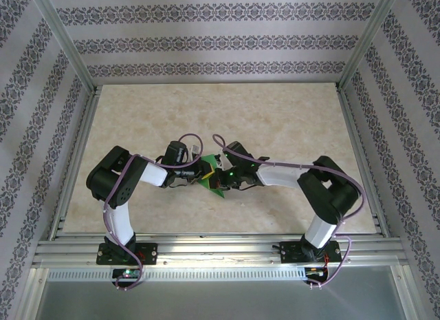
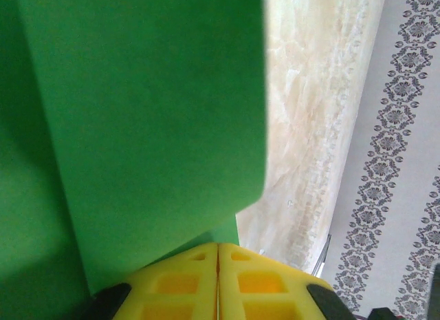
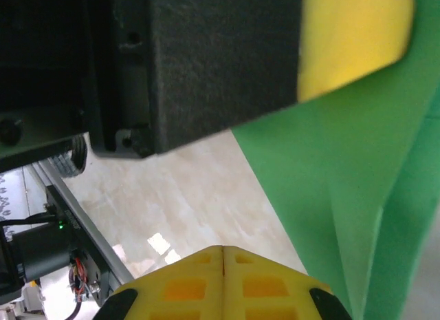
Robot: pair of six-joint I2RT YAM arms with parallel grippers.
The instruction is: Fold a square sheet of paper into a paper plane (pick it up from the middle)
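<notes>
The bright green paper [image 1: 217, 186] is folded into layers and held up off the table between the two arms, a pointed corner hanging toward the near edge. My left gripper [image 1: 206, 172] is shut on it. In the left wrist view the yellow fingertips [image 2: 218, 246] meet with no gap, and the green sheet [image 2: 137, 113] rises straight from them, showing two overlapping layers. My right gripper [image 1: 225, 177] sits close beside the paper, its jaws shut [image 3: 223, 248] with bare table beyond the tips. The creased paper [image 3: 357, 175] passes just right of them.
The beige marbled table [image 1: 289, 120] is ringed by an aluminium frame [image 1: 206, 248] and patterned walls. The left gripper's black body [image 3: 206, 58] and yellow finger [image 3: 350, 38] hang very close above the right gripper's fingers. The arms' elbows stick out to either side.
</notes>
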